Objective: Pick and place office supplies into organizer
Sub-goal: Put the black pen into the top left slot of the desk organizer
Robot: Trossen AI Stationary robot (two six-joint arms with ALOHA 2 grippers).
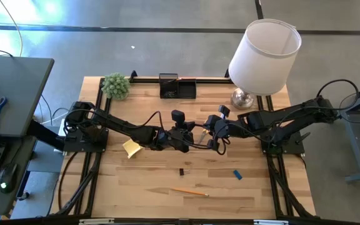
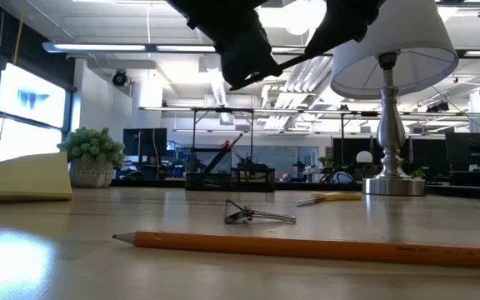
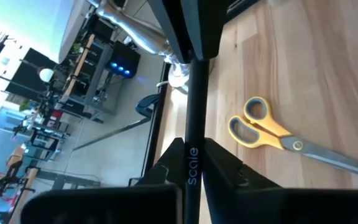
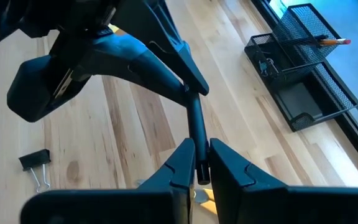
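A thin black pen [image 3: 194, 112] with white lettering hangs above the middle of the table between my two grippers, each shut on one end. My left gripper [image 3: 192, 154] comes from the table's left, my right gripper [image 4: 197, 155] from its right; they almost meet [image 1: 200, 139]. Below them lie the yellow-handled scissors [image 3: 272, 132]. A yellow sticky-note pad [image 1: 131, 148], a black clip [image 1: 182, 171], a blue block [image 1: 237, 174] and an orange pencil [image 1: 189, 192] lie on the wood. The black mesh organizer [image 1: 177, 86] stands at the far edge with a pencil [image 4: 328, 42] in its cup. My left gripper pinches the pen's left end [image 3: 192, 177] between its two fingers, which lie along the pen and slant slightly down. The pen is clear of the table. My right gripper pinches the pen's other end [image 4: 197, 169] between its two fingers, slanting down from the table's right, also along the pen.
A white-shaded lamp [image 1: 261, 59] stands at the far right corner beside the organizer, and a small green plant [image 1: 115, 85] at the far left. A grey side desk [image 1: 8, 94] stands off the table's left edge. Bare wood shows along the near edge.
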